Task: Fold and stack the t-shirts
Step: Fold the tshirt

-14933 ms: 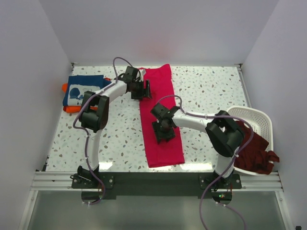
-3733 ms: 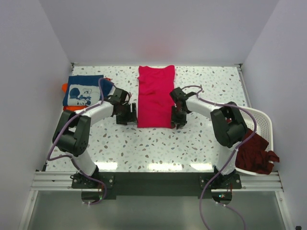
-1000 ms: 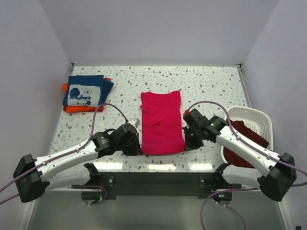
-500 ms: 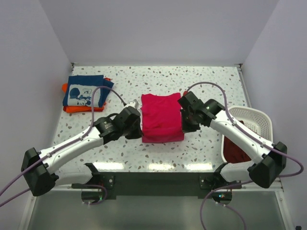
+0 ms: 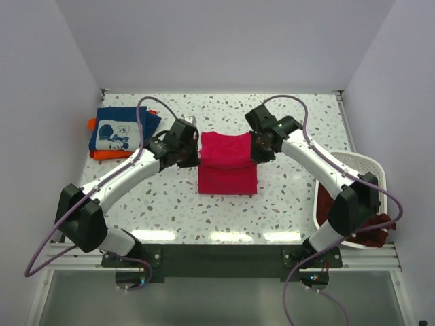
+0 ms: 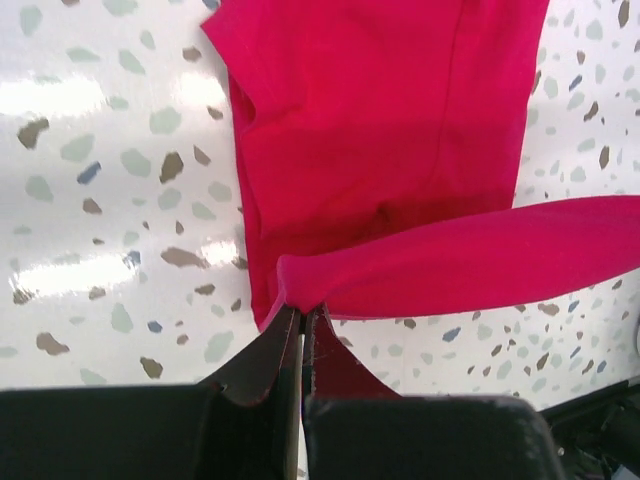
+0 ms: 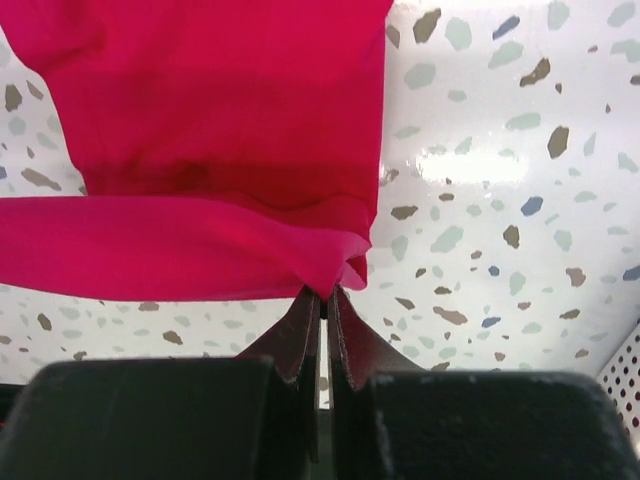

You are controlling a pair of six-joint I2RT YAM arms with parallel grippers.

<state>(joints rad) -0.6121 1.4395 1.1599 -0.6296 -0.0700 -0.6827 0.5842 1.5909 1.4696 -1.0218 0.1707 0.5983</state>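
Left gripper (image 6: 302, 318) and right gripper (image 7: 322, 298), both pinching the crimson-pink t-shirt (image 5: 228, 173) hem, had hauled it back over itself, so the fold was nearly done.

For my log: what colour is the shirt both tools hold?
Crimson-pink; the shirt shows best in the top view.

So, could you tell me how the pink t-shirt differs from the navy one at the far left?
The pink t-shirt is mid-fold, its edge pinched by the left gripper and right gripper; the navy t-shirt lies folded, untouched. The pink t-shirt is plain; the navy t-shirt has white print. The pink t-shirt rests on the table; the navy t-shirt sits on an orange t-shirt. Both are cloth.
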